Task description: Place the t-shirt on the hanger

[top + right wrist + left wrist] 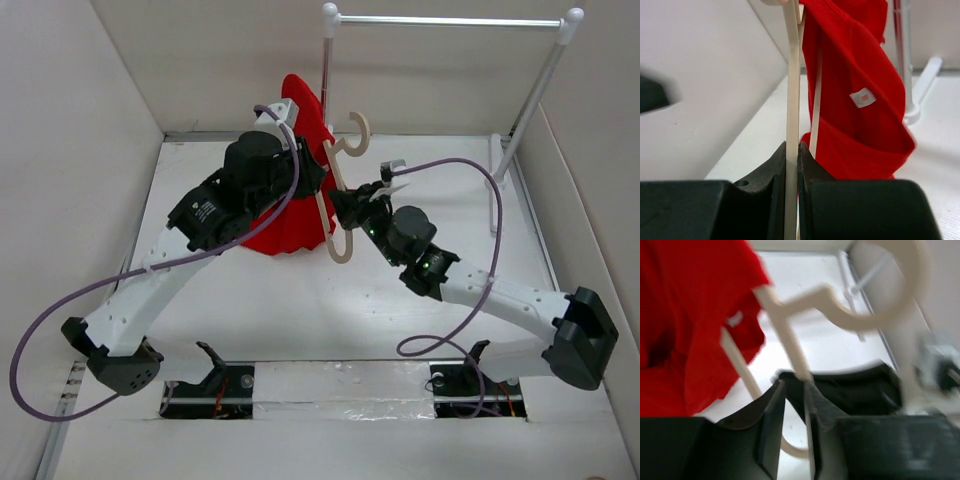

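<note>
The red t-shirt (290, 215) hangs bunched over the far shoulder of the beige hanger (324, 220), its hem on the table. My right gripper (345, 205) is shut on the hanger's near bar and holds it upright. In the right wrist view the thin hanger (791, 75) is pinched between the jaws (792, 147), with the t-shirt (855, 65) behind it. My left gripper (322, 175) is beside the hanger's neck. In the left wrist view its jaws (794, 385) stand a narrow gap apart with nothing between them; the hanger (785, 335) runs down just beyond the tips and the t-shirt (690, 315) is to the left.
A white-posted rack with a metal bar (450, 20) stands at the back right, one post (530, 95) slanting down to the table. White walls enclose the table on the left, back and right. Purple cables (470, 165) loop over both arms.
</note>
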